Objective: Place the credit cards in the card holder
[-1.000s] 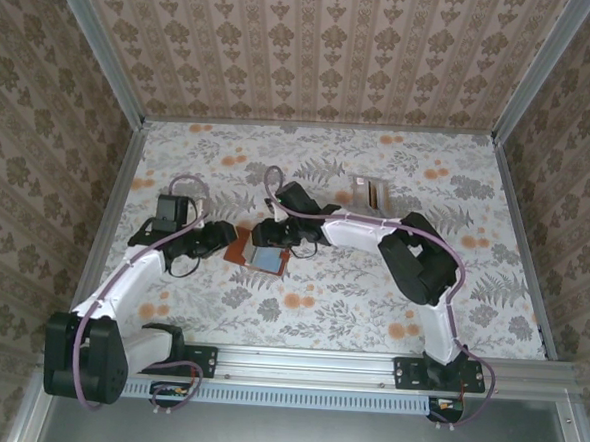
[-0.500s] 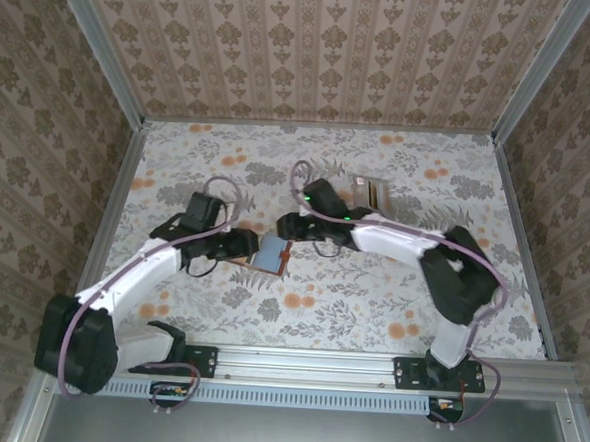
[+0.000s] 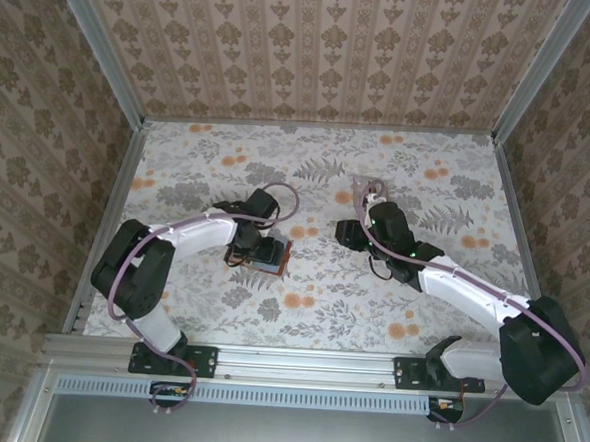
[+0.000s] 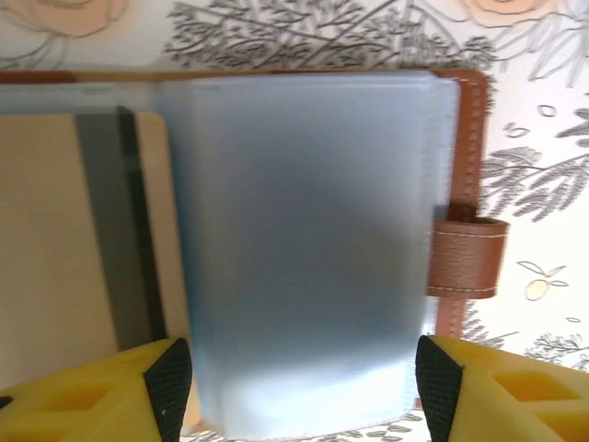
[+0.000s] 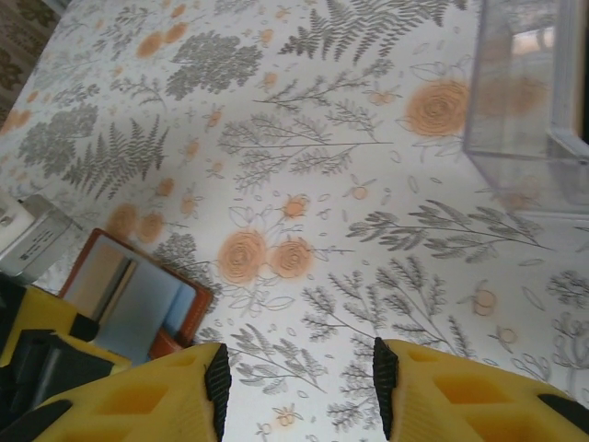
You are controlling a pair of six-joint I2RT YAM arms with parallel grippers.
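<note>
The card holder point(image 3: 276, 259) lay flat and open on the flowery table point(image 3: 320, 303). In the top view it was a little to the 9 o'clock side of the middle. Its long side ran about from 9 to 3 o'clock, tipped a bit toward 4. Its brown edge showed at the 3 o'clock end.

In the left wrist view the open holder also ran long from 9 to 3 o'clock. Its small closing tab point(image 4: 467, 258) stuck out toward 3 o'clock. A cloudy, pale blue sleeve point(image 4: 304, 239) lay over the middle of the holder. I could not tell if a card was inside it. At 9 o'clock from the sleeve a tan card point(image 4: 46, 249) sat in the holder. A dark stripe on it ran from 12 to 6 o'clock.

The left gripper point(image 4: 304, 387) hung right over the holder. Its two yellow fingers were wide apart, one by each side of the sleeve's 6 o'clock edge. It was not squeezing anything.

The right gripper point(image 5: 301, 387) was well apart from the holder, at 3 o'clock from it in the top view. Its fingers were partly spread, with bare table between them, and it held nothing. A clear box point(image 5: 520, 101) stood near it, at 1 o'clock from it in the top view.
</note>
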